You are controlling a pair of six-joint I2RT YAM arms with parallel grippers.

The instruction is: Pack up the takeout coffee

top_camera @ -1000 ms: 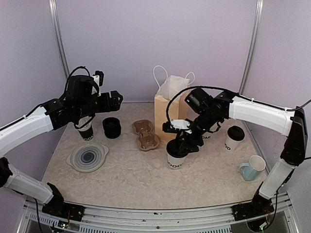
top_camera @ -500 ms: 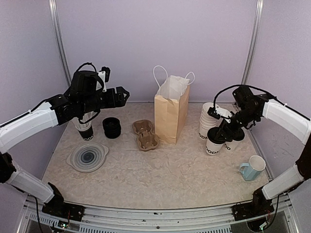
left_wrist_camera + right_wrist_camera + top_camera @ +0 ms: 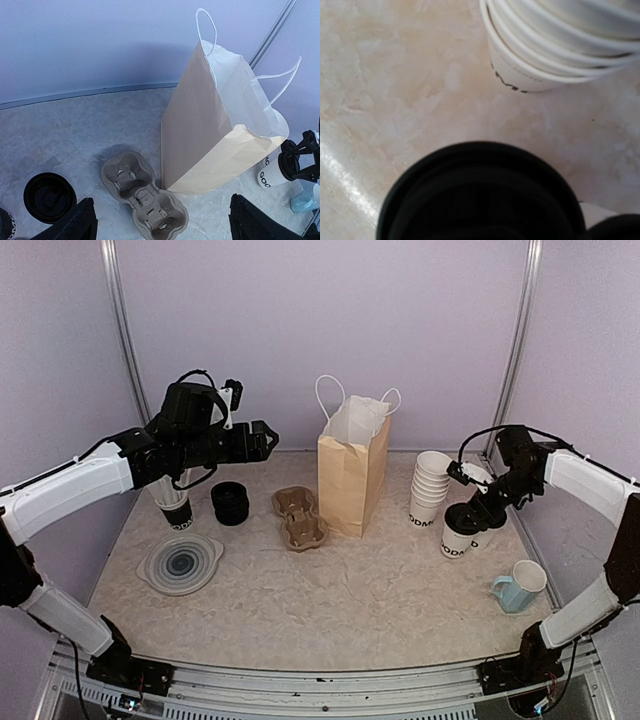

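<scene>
My left arm (image 3: 70, 490) and right arm (image 3: 590, 480) are the same build: smooth white shells over the long links, chunky black housings at the joints, and squat black bases (image 3: 125, 668). A thin black cable (image 3: 190, 375) loops free over each wrist, and on the left one there's a small white bracket (image 3: 232, 392) beside it. My left gripper (image 3: 268, 438) and right gripper (image 3: 466, 510) are matt black all over, and the left one's fingers (image 3: 75, 225) end in blunt, angular tips.
</scene>
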